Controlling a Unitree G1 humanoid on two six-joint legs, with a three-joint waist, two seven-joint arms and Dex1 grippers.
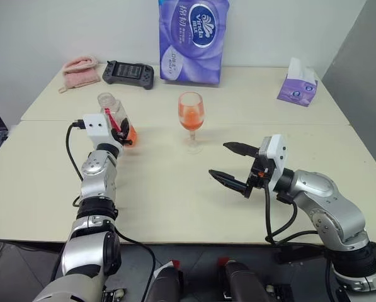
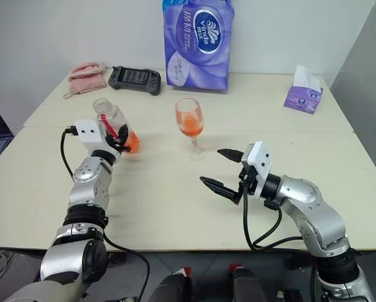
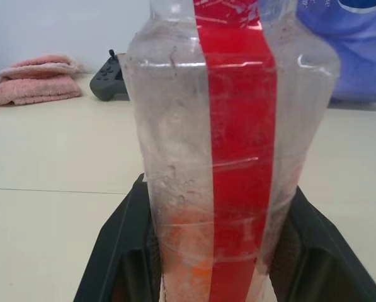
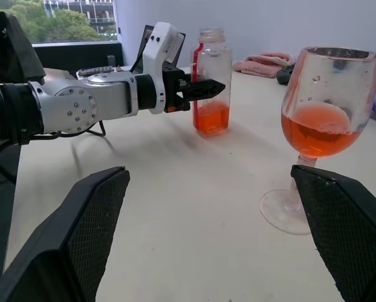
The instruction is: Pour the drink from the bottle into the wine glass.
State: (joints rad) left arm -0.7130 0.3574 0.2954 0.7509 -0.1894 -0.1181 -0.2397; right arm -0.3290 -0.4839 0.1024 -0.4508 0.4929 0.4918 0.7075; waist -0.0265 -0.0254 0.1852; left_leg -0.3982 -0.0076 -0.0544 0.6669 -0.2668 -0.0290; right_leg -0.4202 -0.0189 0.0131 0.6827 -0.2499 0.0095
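On the table, left hand (image 1: 121,130) clamps the upright bottle (image 1: 115,119).

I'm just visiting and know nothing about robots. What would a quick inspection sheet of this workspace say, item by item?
Surface: cream table, a seam running across it.
Job's things: bottle upright, uncapped, a little orange drink left at the bottom; wine glass standing, partly filled with the same drink.
Clutter: purple tissue pack, small tissue box, black game controller, pink towel, all at the far side.
Grippers: left gripper shut on the bottle; right gripper open, holding nothing, near the glass.
Cables: black cable along the left arm, another along the right arm.
Surroundings: white wall behind.
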